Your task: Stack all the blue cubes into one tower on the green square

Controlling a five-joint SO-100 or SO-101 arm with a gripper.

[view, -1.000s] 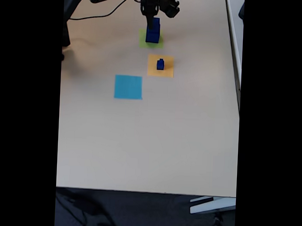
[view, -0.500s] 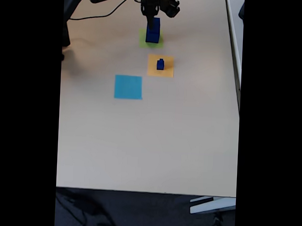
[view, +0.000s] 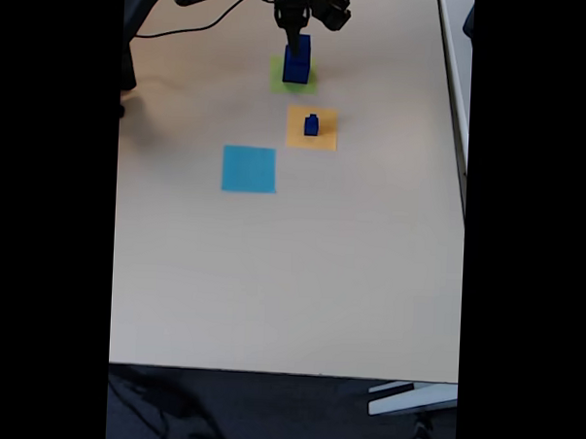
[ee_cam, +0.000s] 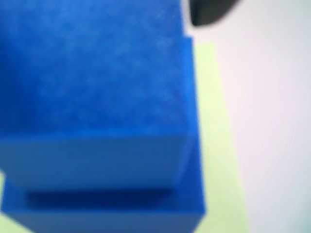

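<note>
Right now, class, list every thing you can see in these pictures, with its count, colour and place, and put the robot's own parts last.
Stacked cubes: two, dark blue, medium on large, on the green square; the upper cube's edge sits inset in the wrist view.
Small cube: one, dark blue, on the orange square.
Green square: one, lime paper, far end of the table.
Orange square: one, nearer than the green one.
Light blue square: one, bare, left of the orange one.
Table: one, beige.
Cable: one, black, far left.
Gripper: one, black, at the stack's top; jaws partly open; whether they are moving is unclear.
</note>
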